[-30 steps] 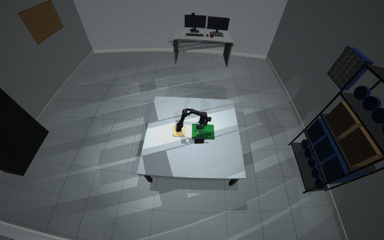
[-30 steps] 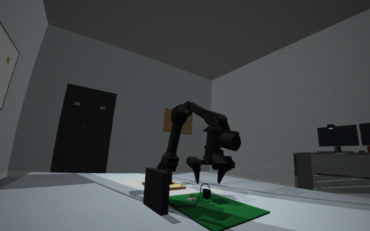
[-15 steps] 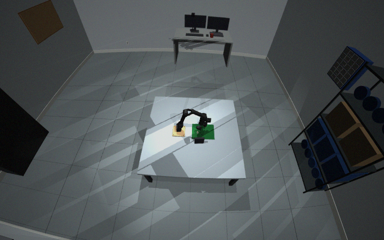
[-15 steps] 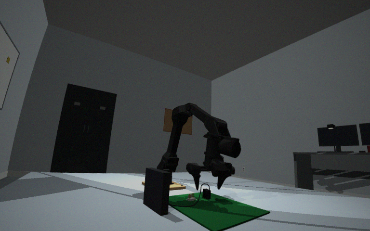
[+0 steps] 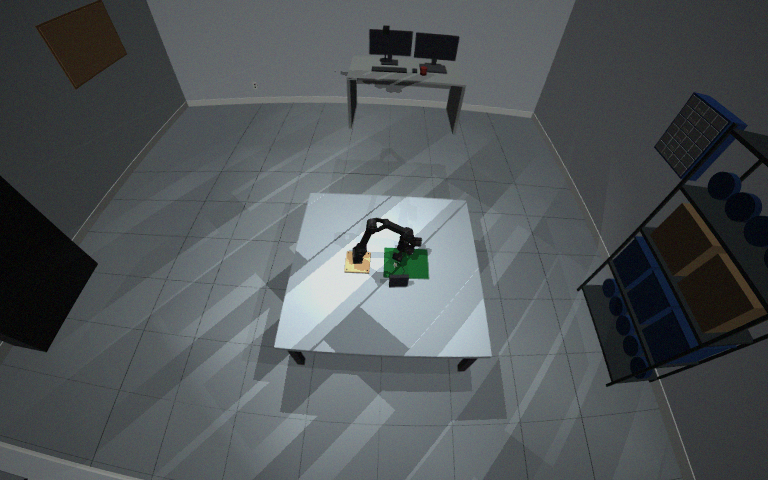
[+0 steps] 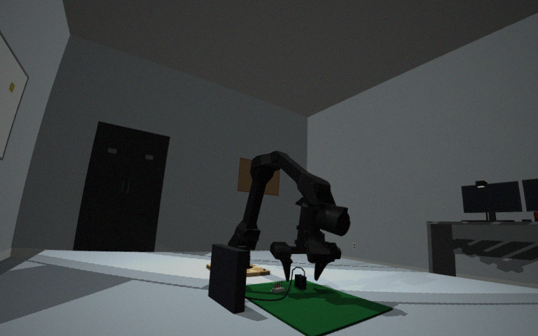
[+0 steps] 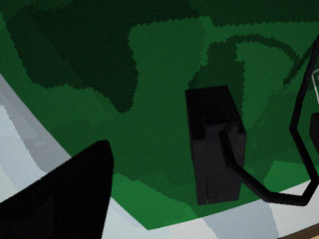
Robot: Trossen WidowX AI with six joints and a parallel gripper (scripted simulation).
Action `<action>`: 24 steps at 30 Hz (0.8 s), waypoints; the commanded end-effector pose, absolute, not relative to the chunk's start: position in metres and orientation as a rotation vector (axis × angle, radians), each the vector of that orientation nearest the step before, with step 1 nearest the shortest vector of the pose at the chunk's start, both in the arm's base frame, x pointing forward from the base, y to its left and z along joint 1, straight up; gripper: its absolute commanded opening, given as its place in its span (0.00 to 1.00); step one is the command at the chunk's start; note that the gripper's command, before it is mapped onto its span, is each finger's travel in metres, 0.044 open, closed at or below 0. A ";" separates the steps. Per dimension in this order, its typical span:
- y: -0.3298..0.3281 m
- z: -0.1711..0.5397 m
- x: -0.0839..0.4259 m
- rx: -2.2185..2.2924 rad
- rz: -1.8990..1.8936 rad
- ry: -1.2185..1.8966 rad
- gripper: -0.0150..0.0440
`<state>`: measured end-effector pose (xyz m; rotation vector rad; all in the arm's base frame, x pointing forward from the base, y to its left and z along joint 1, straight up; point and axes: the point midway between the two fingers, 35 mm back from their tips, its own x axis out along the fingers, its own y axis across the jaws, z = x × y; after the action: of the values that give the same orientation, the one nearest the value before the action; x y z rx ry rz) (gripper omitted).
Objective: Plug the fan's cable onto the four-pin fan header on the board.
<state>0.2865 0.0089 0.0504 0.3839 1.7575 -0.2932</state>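
The black plug (image 6: 300,282) (image 7: 219,171) stands upright on the green board (image 5: 416,270) (image 6: 317,316) (image 7: 147,211). My gripper (image 6: 302,274) (image 7: 215,137) is open and points down, one fingertip on either side of the plug, with gaps on both sides. The fingertips are near the height of the plug's top. The black cable (image 6: 291,283) (image 7: 294,110) loops from the plug's top to the fan (image 5: 398,280) (image 6: 226,277), a dark upright block beside the board. The white header (image 6: 278,289) with its bare pins stands on the board beside the plug; only its edge shows in the wrist view.
The arm's base stands on a wooden plate (image 5: 364,268) (image 6: 259,272) beside the board. The cable's loop rises between the plug and the header, close to one finger. All of this is on the white table (image 5: 328,322). A desk with two monitors stands far off by the wall.
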 end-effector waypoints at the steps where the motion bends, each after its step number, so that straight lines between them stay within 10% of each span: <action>1: 0.009 0.051 0.287 0.384 -0.293 1.756 0.78; 24: 0.009 0.051 0.287 0.384 -0.293 1.756 0.45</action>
<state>0.2867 0.0089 0.0506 0.3841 1.7564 -0.2929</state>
